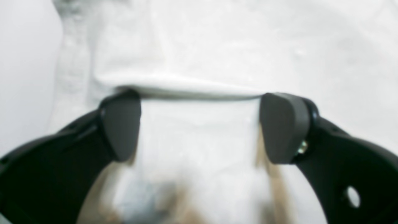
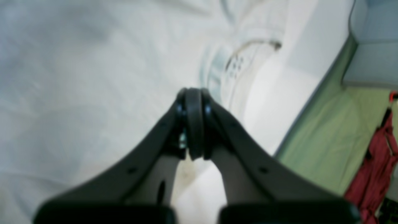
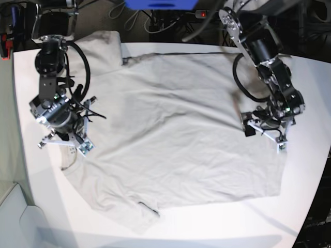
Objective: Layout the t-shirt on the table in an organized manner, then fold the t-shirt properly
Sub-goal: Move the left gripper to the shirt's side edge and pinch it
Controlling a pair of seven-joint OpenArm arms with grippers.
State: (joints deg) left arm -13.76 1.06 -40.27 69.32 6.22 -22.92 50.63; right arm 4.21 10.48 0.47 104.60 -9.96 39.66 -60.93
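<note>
Right of base frame, open left claw (image 3: 265, 127) straddles shirt (image 3: 176, 134) hem; shut right claw (image 3: 64, 142) sits at collar, shirt lying crosswise between them.

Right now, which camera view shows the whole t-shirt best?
The base view: the t-shirt lies spread across the table with both sleeves and the hem visible. The left wrist view shows only a blurred fold of cloth between the open left claw. The right wrist view shows the neck area beyond the shut right claw.
</note>
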